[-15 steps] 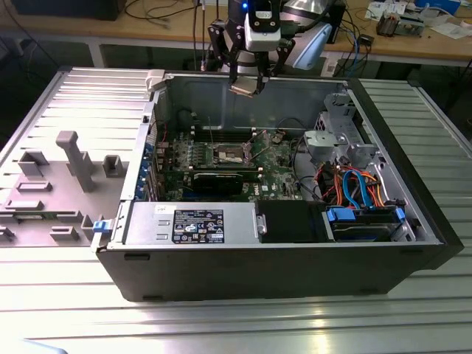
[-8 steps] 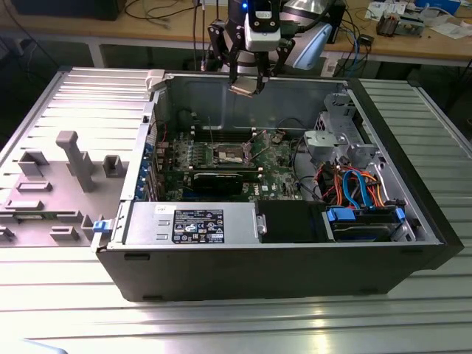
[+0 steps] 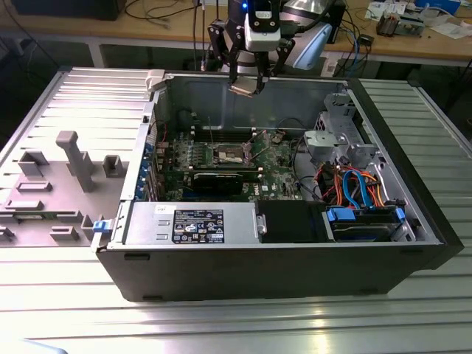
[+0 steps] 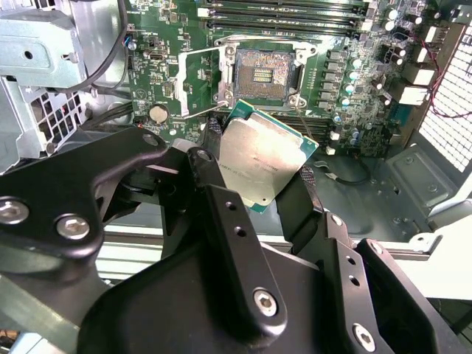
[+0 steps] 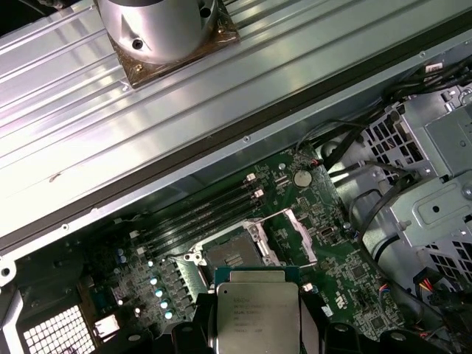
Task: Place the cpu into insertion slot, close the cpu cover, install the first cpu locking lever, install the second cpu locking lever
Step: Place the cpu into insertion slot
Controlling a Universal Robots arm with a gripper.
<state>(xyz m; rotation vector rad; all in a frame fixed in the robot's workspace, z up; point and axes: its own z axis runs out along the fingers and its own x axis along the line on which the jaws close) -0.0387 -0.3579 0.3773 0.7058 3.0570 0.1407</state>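
A ribbed metal bench (image 3: 243, 328) carries an open black computer case (image 3: 265, 276), its side panel off and the green motherboard (image 3: 276, 158) exposed on the case floor. Above the case's far wall in the exterior view, the arm's end effector (image 4: 257, 177) hangs over the board, its two dark fingers (image 4: 214, 168) clenched on opposite edges of the cpu (image 4: 265, 151), the dull silver lid facing both wrist views. The chip rides well above the board and apart from everything below it; in the second wrist view it sits tilted, one corner pointing towards the socket. Down on the board, the cpu cover (image 5: 291, 236) stands swung open just beside the insertion slot (image 4: 262, 70), leaving the pale contact field bare inside its silver rim, and thin wire levers lie released at the socket's sides. The slot is unoccupied, so none of the four steps is done. The chip looks light and rigid, with a smooth metal top that offers little friction, and its hidden underside and the socket's contacts are likely delicate; the thin green border at the edges, where the fingers grip it, seems the sound place to hold it, with pressure that is firm but not crushing and the package kept level as it meets the socket.
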